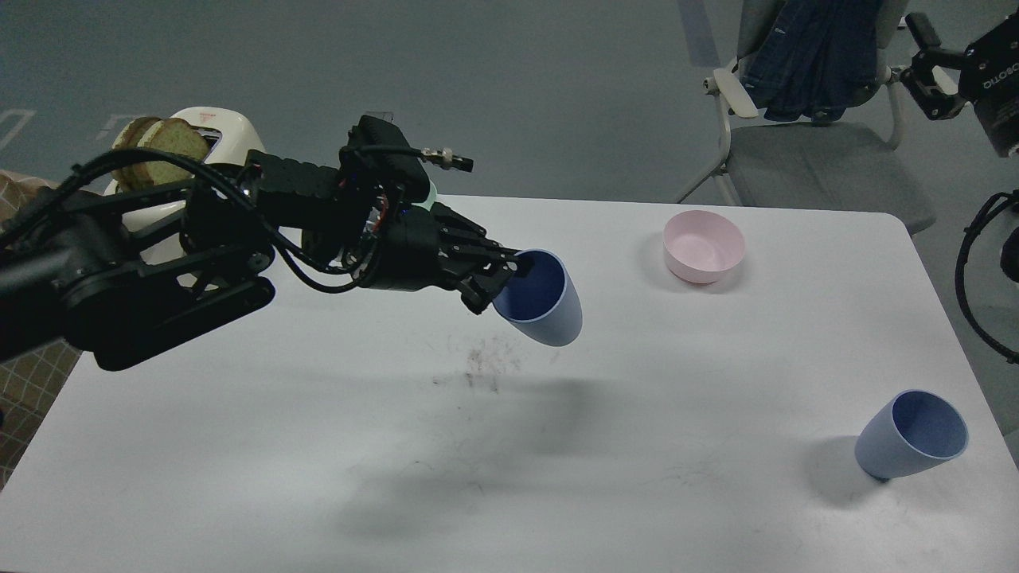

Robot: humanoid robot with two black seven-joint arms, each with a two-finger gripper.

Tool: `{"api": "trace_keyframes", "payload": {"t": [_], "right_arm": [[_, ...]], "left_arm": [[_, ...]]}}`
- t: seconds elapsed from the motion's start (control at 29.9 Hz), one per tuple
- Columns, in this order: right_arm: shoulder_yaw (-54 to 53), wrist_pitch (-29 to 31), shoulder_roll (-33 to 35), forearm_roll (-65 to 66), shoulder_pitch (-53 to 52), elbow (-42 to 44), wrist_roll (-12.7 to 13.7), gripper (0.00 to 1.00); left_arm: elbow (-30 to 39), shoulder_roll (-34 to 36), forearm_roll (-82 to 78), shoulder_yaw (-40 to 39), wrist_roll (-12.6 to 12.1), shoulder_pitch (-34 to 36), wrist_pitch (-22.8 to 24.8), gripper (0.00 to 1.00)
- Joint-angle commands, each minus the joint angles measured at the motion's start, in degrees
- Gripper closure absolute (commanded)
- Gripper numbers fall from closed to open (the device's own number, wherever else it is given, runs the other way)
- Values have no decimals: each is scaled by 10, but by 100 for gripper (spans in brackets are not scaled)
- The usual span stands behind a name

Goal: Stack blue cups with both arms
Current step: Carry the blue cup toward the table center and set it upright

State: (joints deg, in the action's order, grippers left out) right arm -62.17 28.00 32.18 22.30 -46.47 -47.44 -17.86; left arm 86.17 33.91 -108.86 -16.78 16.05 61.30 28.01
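Note:
My left gripper point(510, 276) is shut on the rim of one blue cup point(552, 312) and holds it tilted above the middle of the white table point(318, 446), its darker inside facing me. The second blue cup point(910, 434) stands on the table near the right front, with nothing touching it. My right arm shows only at the upper right edge, off the table. Its gripper point(927, 73) is small and dark there, far from both cups, and its fingers cannot be told apart.
A pink bowl point(704, 247) stands at the back right of the table. A sliver of a mint-green bowl point(431, 196) shows behind my left wrist. A white toaster point(208, 137) with bread stands at the back left. A chair point(804, 151) with a denim jacket stands behind the table.

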Motion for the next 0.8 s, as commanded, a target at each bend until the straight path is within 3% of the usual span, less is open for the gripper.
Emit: {"api": "trace_keyframes", "payload": {"t": [0.0,0.23,0.5,0.77], "right_arm": [[16,0,3,3,-36,1,0,0],[84,0,2,3,-119,1,0,0],[138,0,11,1,-155,-4,0,0],[141,0,20,0,-149,-5,-1,0]], "left_arm": [[-27,-37,-2,34,-1,22,0,100],[-105,-92,-27,96,-1,47,0,100],[-142,-148,-27,128,-1,57,0,100],[-162,-156,-26,159,-1,55,0,100]]}}
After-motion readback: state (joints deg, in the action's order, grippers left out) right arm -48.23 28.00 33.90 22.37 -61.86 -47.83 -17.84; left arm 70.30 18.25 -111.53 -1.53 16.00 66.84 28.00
